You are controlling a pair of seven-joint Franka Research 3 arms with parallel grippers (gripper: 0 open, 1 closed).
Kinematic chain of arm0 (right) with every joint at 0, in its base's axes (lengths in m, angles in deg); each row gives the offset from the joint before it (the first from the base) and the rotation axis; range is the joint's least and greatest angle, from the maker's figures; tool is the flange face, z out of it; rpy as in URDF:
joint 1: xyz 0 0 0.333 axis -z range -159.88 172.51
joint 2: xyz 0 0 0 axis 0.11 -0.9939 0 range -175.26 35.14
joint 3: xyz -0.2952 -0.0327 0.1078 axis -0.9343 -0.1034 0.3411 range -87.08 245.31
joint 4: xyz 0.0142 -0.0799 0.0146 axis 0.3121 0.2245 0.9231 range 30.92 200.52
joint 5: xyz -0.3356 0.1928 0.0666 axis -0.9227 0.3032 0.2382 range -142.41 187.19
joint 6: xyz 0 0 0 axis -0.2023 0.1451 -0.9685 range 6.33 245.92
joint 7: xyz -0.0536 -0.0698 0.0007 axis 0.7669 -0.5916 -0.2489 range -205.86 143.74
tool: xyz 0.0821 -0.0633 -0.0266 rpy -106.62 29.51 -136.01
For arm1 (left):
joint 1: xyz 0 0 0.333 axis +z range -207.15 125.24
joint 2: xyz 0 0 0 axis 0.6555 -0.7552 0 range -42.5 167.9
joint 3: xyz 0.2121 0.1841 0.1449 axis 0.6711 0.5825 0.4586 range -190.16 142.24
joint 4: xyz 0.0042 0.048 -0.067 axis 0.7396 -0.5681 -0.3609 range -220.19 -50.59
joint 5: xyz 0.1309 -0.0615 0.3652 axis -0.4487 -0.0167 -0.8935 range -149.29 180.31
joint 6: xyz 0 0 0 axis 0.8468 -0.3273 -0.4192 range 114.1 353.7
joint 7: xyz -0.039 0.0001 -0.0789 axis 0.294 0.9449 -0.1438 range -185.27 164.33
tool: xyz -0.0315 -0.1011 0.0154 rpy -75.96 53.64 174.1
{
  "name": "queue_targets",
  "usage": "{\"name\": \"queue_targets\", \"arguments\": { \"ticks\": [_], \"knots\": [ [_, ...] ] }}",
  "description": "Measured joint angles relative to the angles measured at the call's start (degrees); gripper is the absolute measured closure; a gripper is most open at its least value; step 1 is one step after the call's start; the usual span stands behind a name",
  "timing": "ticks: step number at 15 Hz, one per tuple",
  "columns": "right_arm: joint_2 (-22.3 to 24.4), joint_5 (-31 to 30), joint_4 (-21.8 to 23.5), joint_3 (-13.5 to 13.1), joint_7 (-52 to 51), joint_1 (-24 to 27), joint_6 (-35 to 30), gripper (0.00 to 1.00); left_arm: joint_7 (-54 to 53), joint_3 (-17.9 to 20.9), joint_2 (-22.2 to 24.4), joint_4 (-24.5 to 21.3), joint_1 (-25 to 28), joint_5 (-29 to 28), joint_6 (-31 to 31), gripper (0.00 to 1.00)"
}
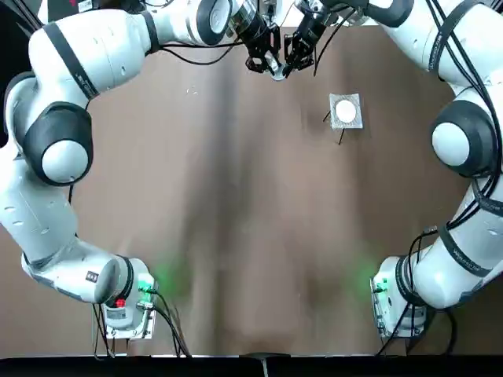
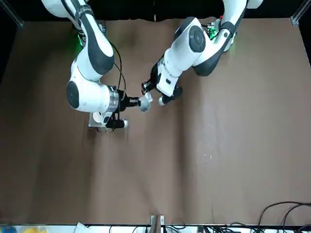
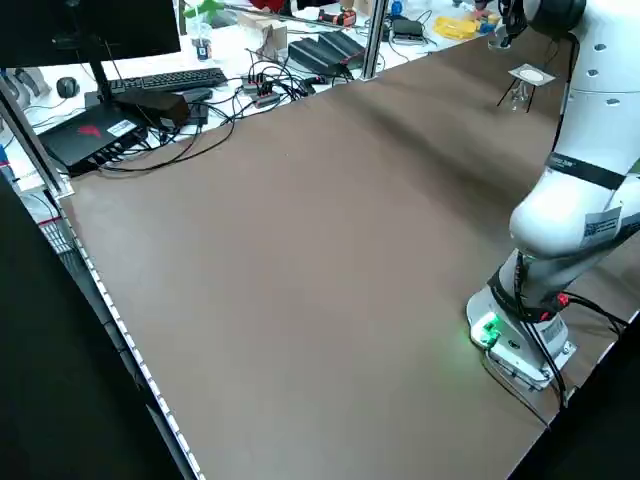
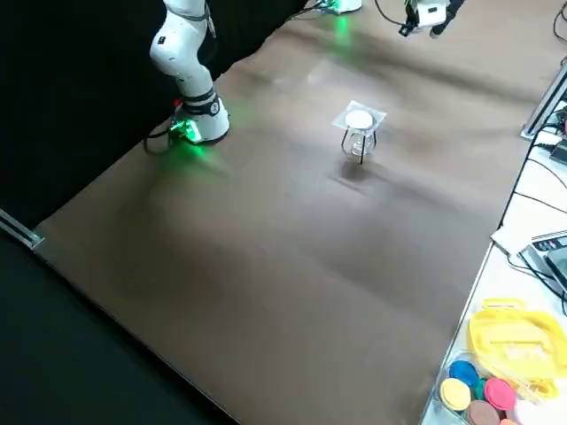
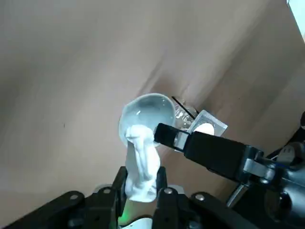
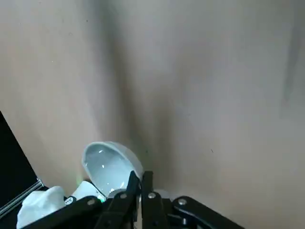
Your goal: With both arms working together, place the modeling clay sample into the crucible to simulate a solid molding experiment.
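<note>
Black, hard-edged fingers of the left hand [image 5: 142,174] close on the modeling clay sample [image 5: 142,167], parted only by its thickness; the clay is white, soft-looking and elongated, with a rounded knob at one end and a smooth fold down its length. Its knobbed end overlaps the crucible [image 5: 150,114] in the left wrist view, though whether they touch I cannot tell. That crucible is a glossy white ceramic cup, thin-rimmed and bowl-shaped, its smooth hollow catching small highlights; it is tilted, held aloft by the right hand [image 6: 141,175], whose fingers are nearly together on its wall. Both hands meet over the far part of the bench [image 1: 236,204], a brown, softly shining surface with blurred shadows. Nearer the bases, toward the right arm, a grey square mesh pad [image 1: 357,99] stands on thin black legs with the round white lid [image 1: 346,111] flat on it, and something of clear glass [image 4: 361,144] sits beneath. Loose black cables [image 1: 489,118] run along the thick white right arm [image 1: 471,243]. Beyond the bench's edge lie a moulded yellow tray [image 4: 518,345], round tubs with coloured lids [image 4: 481,390], a black keyboard [image 3: 172,81], a dark monitor [image 3: 85,35] and tangled wires.
</note>
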Motion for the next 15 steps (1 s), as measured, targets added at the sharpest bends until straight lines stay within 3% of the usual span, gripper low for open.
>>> {"name": "queue_targets", "arguments": {
  "ticks": [13, 14, 15],
  "knots": [
    [-0.03, 1.2, -0.01, 0.83, -0.08, -0.51, -2.32, 0.95, -3.14, 0.06, -2.08, -0.08, -0.5, 0.0, -0.2, 0.67],
    [-0.03, 1.2, -0.02, 0.72, -0.09, -0.44, -2.32, 0.95, -3.16, 0.1, -2.09, -0.11, -0.45, 0.0, -0.35, 0.61],
    [-0.04, 1.2, -0.02, 0.55, -0.13, -0.19, -2.32, 0.95, -3.19, 0.16, -2.07, -0.14, -0.31, 0.0, -0.47, 0.44]
  ]
}}
